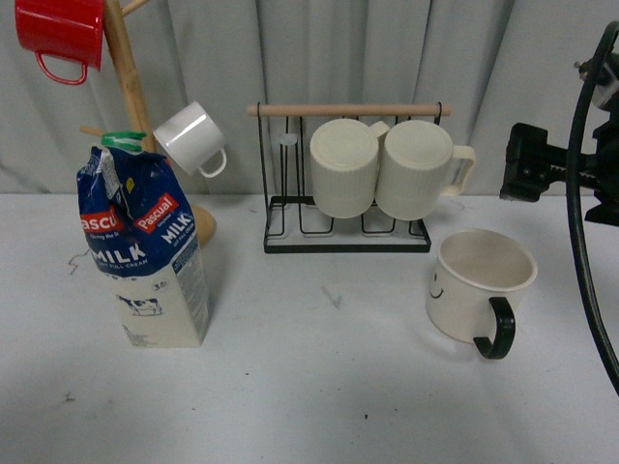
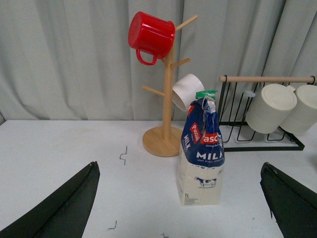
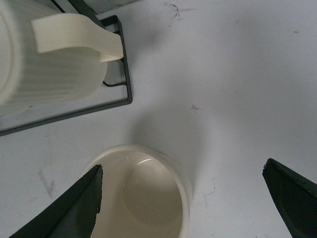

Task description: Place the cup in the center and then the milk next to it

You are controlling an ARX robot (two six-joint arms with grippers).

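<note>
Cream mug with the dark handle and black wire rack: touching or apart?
Apart: right wrist view shows bare table between cream mug and black wire rack.

place: staged lab tabletop | evidence: grey curtain backdrop (image 1: 387, 48), bare white table (image 1: 319, 387)

The cup (image 1: 479, 285) looks like smooth glazed ceramic, cream with a soft sheen, and its dark handle (image 1: 509, 329) is properly glossy. The milk carton (image 1: 145, 256) is printed coated paperboard, creased and crumpled up top, with a green plastic cap (image 1: 123, 141). The red mug (image 1: 60, 34) is shiny, kinda enamel-like, and the small white mug (image 1: 191, 137) is glossy too. The ribbed mugs (image 1: 344, 166) look matt. The mug tree (image 1: 126, 68) and the rack's bar (image 1: 348, 110) are pale bare wood, and the rack (image 1: 343, 248) is thin matt black wire. The table (image 1: 309, 387) is matt white and a bit scuffed, with a grey cloth curtain (image 1: 387, 48) behind.
</note>
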